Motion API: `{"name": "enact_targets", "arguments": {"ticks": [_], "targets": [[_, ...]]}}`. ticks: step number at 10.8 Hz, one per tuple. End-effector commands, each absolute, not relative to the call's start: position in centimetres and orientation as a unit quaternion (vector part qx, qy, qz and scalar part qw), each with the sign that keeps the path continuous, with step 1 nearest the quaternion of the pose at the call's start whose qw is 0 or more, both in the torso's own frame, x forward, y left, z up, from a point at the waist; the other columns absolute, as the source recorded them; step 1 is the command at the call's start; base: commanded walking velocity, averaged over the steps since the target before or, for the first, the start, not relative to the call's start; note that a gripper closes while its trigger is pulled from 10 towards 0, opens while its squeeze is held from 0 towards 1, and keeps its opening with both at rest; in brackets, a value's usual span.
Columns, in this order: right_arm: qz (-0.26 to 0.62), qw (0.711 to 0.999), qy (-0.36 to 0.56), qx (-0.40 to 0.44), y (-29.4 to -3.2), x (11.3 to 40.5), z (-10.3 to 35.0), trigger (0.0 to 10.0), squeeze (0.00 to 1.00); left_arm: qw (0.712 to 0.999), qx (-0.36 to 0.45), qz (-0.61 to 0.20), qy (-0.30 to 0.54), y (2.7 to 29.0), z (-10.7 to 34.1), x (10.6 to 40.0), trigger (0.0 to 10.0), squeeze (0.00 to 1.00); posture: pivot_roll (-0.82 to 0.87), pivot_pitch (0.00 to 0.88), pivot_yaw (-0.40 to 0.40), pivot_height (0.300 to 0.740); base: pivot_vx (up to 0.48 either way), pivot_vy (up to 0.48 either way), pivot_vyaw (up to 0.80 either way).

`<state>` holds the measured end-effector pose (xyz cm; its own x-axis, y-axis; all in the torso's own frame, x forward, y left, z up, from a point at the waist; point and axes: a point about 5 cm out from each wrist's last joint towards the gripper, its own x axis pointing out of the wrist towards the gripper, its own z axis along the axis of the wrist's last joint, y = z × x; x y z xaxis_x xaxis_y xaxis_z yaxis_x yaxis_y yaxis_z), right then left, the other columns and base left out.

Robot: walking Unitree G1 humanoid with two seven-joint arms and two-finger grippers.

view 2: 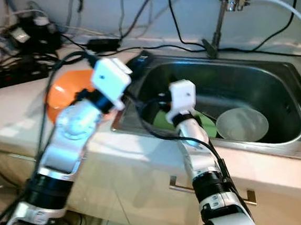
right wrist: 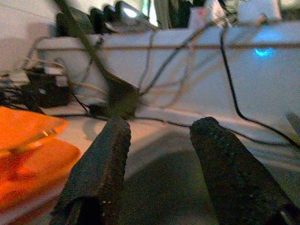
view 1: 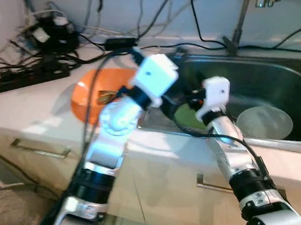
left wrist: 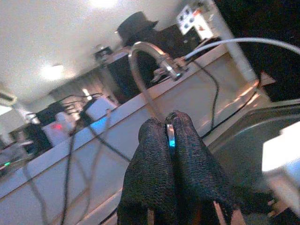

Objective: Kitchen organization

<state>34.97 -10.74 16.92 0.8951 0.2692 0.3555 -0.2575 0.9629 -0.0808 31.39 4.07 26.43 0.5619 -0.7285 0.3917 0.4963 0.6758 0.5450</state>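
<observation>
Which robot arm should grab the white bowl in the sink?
Probably the right. Its end effector is open and already over the sink, nearer the white bowl. The left end effector is pinched shut.

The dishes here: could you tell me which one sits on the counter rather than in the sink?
The orange dish, left of the sink. The green plate and the pale bowl both lie inside the basin.

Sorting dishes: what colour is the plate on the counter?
Orange plate; left eye view shows it best.
</observation>
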Motion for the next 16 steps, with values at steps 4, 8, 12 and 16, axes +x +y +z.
{"name": "enact_targets", "arguments": {"ticks": [4, 8, 12, 16], "targets": [[0.192, 0.959, -0.210, -0.011, -9.5, 33.9, 18.4, 10.0, 0.11, 0.853, 0.175, -0.379, -0.313, 3.1, 26.7, 31.2, 10.0, 0.00, 0.16, 0.000, 0.042, 0.740, 0.000, 0.000, 0.00], [0.222, 0.950, -0.218, 0.013, -8.8, 33.4, 19.3, 10.0, 0.00, 0.852, 0.141, -0.419, -0.280, 2.5, 25.5, 30.9, 10.0, 0.00, 0.16, 0.000, 0.044, 0.740, 0.000, 0.000, 0.00], [0.221, 0.951, -0.217, 0.025, -8.9, 33.3, 19.5, 10.0, 0.00, 0.851, 0.123, -0.445, -0.251, 2.4, 24.5, 30.7, 10.0, 0.00, 0.16, 0.000, 0.043, 0.740, 0.000, 0.000, 0.00], [0.216, 0.952, -0.213, 0.030, -9.0, 33.4, 19.4, 10.0, 0.00, 0.855, 0.104, -0.453, -0.229, 2.7, 23.9, 30.6, 10.0, 0.00, 0.17, 0.000, 0.042, 0.740, 0.000, 0.000, 0.00]]}}
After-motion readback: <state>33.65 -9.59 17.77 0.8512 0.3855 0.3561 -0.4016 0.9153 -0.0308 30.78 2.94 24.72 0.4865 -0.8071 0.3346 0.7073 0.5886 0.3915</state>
